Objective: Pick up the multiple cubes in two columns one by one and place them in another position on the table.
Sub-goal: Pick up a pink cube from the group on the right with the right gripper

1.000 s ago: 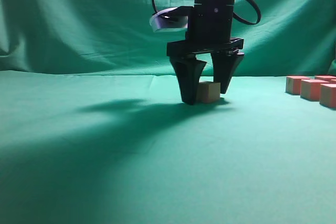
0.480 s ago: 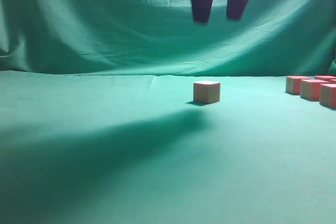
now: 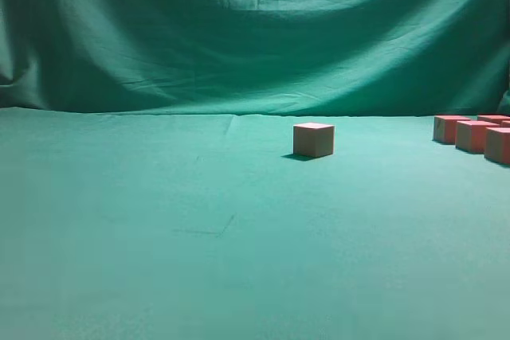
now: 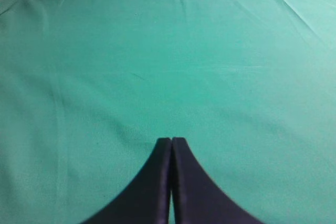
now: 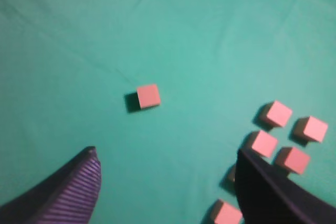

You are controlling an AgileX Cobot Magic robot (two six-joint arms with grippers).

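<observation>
lone cube (image 5: 148, 96) on tabletop (image 3: 159, 220) ahead of spread right gripper (image 5: 165, 182), untouched | grouped cubes (image 5: 286, 135) by its right finger: six visible | left gripper (image 4: 171, 141) closed, empty

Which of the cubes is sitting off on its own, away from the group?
The lone cube near the table's middle, apart from the clustered cubes off to the right in the exterior view.

Lone cube (image 5: 148, 96) apart; pincer (image 5: 165, 182) spread.
</observation>
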